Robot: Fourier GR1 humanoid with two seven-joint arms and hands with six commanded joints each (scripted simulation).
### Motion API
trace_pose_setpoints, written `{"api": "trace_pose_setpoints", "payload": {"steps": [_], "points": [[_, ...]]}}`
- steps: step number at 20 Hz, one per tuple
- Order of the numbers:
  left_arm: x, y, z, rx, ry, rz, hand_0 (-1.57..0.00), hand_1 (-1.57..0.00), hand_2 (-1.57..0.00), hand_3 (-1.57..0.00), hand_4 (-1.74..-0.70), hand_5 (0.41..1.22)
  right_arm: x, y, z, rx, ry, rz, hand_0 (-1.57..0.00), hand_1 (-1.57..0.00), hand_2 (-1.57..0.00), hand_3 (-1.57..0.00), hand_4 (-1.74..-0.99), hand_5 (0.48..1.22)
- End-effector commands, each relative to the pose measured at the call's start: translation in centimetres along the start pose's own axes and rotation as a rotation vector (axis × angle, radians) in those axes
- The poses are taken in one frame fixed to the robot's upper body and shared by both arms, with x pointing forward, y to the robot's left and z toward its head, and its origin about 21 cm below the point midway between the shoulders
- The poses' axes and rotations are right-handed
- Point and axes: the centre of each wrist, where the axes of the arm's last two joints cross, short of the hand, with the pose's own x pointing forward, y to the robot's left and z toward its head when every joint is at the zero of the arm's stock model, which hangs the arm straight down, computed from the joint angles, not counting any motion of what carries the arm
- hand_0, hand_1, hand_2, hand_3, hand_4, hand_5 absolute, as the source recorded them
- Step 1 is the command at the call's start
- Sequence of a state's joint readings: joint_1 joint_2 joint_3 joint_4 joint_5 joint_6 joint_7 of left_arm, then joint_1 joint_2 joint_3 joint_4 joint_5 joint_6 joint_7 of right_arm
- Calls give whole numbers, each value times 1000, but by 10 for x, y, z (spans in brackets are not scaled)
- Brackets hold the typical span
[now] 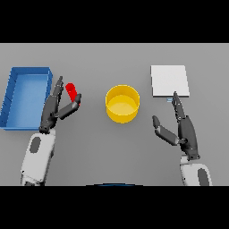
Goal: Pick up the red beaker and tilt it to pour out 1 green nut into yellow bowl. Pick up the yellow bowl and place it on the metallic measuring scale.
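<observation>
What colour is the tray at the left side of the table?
Blue; the tray shows in the head view.

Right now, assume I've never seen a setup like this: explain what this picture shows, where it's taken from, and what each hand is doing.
The single picture looks down from the robot's head at a grey table. Two white and grey arms rise from the lower edge, each ending in a dark hand.

The left hand is beside a small red beaker, with straight fingers on one side and the thumb on the other. It does not seem to grip the beaker firmly yet. The right hand is open and holds nothing.

On the table lie a blue rectangular tray at far left, a round yellow bowl in the middle, which looks empty, and a flat pale square measuring scale at upper right. No green nut can be seen.
</observation>
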State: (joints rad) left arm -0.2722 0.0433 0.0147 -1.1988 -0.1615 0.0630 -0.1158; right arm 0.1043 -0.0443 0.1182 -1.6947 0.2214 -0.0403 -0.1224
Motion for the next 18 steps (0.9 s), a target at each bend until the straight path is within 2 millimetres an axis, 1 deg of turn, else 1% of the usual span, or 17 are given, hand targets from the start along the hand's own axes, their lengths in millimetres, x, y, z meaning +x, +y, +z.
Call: {"api": "trace_pose_setpoints", "payload": {"steps": [1, 3, 5, 8, 11, 13, 14, 15, 16, 17, 18], "points": [[-2, 0, -6, 2, -4, -5, 1, 1, 1, 1, -1183, 631, -2, 4, 4, 2, 3, -5, 1, 1, 1, 1, -1245, 670], [-3, -5, -17, -8, -6, -21, 1, 1, 1, 1, -1206, 636, 3, 2, 2, 0, -4, 2, 1, 1, 1, 1, -1247, 673], [-9, -8, -22, -12, -11, -41, 1, 1, 1, 1, -1230, 649, 1, 3, 4, 7, 8, 2, 1, 1, 1, 1, -1247, 679], [-3, -14, -35, -18, -40, -64, 1, 1, 1, 1, -1256, 664, 1, 0, 3, 5, 17, -17, 1, 1, 1, 1, -1264, 690], [-4, -19, -44, -20, -44, -74, 1, 1, 1, 1, -1262, 680, -1, -3, 3, 7, 8, -7, 1, 1, 1, 1, -1262, 691], [-3, -21, -48, -12, -56, -78, 1, 1, 1, 1, -1271, 692, 1, 0, 2, 3, -3, -13, 1, 1, 1, 1, -1265, 691], [-3, -25, -49, 1, -70, -71, 1, -24, -41, 1, -1297, 715, 1, 0, 2, -1, -5, -5, 1, 1, 1, 1, -1259, 691], [-5, -28, -51, 11, -73, -61, -93, -141, -150, -47, -1324, 741, 1, 0, 3, -5, -8, -3, 1, 1, 1, 1, -1255, 691], [-7, -27, -51, 30, -81, -50, -322, -364, -358, -218, -1355, 770, 2, 1, 2, -6, -11, 3, 1, 1, 1, 1, -1252, 690], [-6, -28, -53, 41, -59, -42, -572, -606, -600, -421, -1424, 860, 2, 0, 0, -4, -4, 4, 1, 1, 1, 1, -1247, 688], [-6, -30, -55, 39, -67, -41, -772, -799, -794, -584, -1480, 933, 1, 0, 1, -4, -5, 8, 1, 1, 1, 1, -1245, 692]]}}
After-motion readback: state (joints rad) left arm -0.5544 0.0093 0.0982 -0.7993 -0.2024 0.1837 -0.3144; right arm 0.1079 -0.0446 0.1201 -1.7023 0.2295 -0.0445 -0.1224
